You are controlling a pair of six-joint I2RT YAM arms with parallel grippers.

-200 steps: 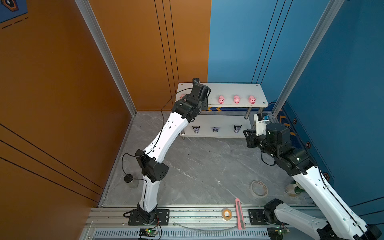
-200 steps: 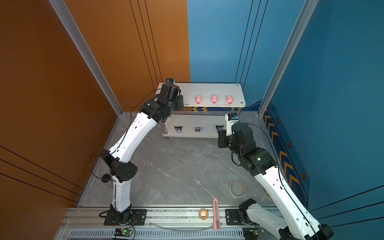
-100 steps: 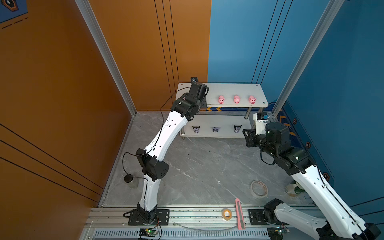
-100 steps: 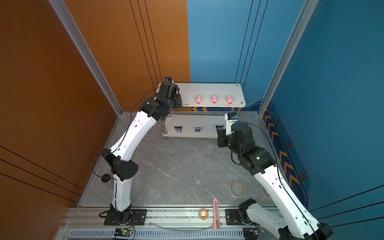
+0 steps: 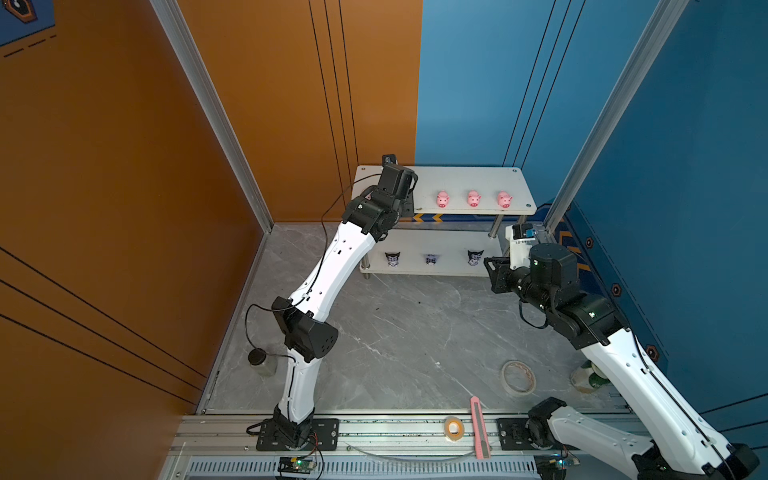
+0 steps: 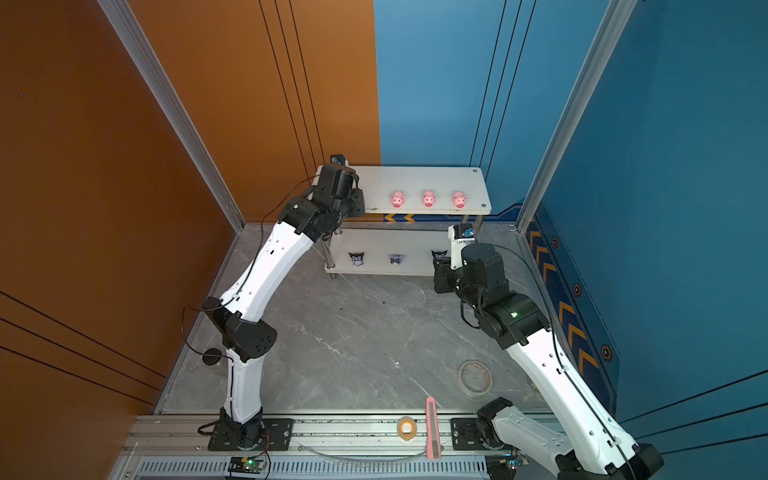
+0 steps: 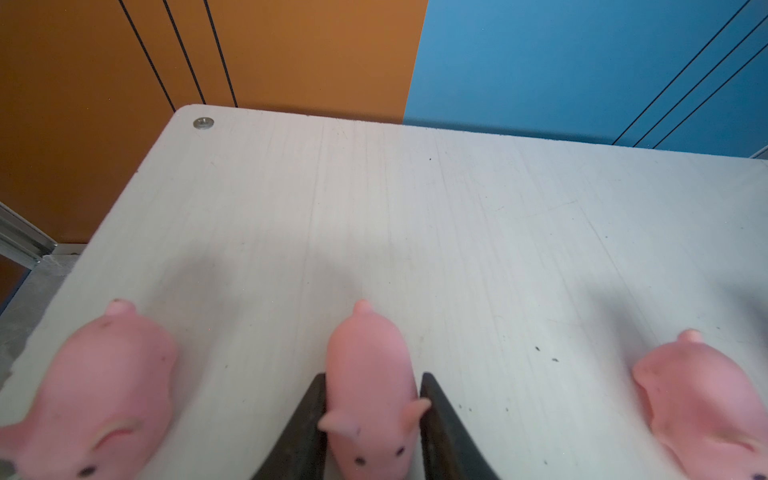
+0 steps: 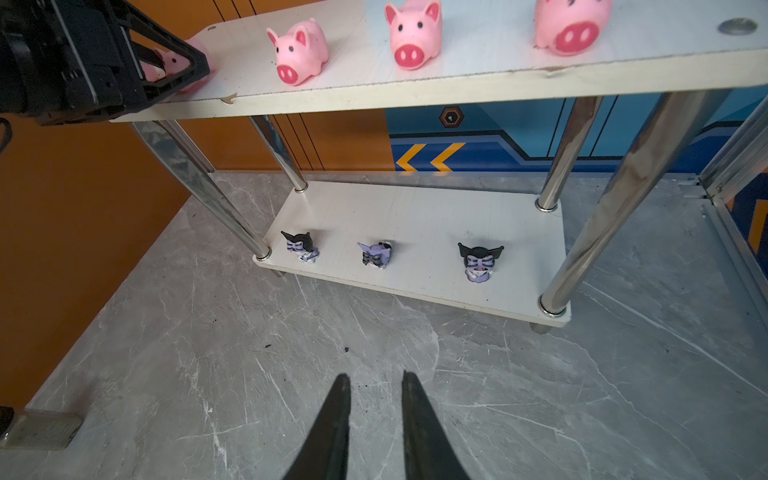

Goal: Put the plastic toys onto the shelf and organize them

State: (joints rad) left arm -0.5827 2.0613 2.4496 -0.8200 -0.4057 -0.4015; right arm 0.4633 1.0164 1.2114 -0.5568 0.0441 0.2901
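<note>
Left claw (image 7: 374,376): reaching over the upper board of the shelf (image 5: 465,178), its dark fingers (image 7: 305,432) pinching the flanks of one pink pig, the gap being only as wide as the pig
Gripped pig (image 7: 370,407): standing on the upper board near its front edge, hidden under the arm in both top views
End pig (image 7: 104,395): sitting beside it, apart, toward the orange wall
Row of three pigs (image 5: 473,198): standing evenly spaced along the same front edge, snouts facing forward
Figurines (image 8: 377,254): three sitting in a line on the lower board (image 8: 415,212), well apart
Right claw (image 8: 376,375): hovering over the grey table (image 8: 208,353) before the shelf, fingers standing slightly apart, holding nothing
Tape roll (image 5: 518,377): lying on the table near the right arm
</note>
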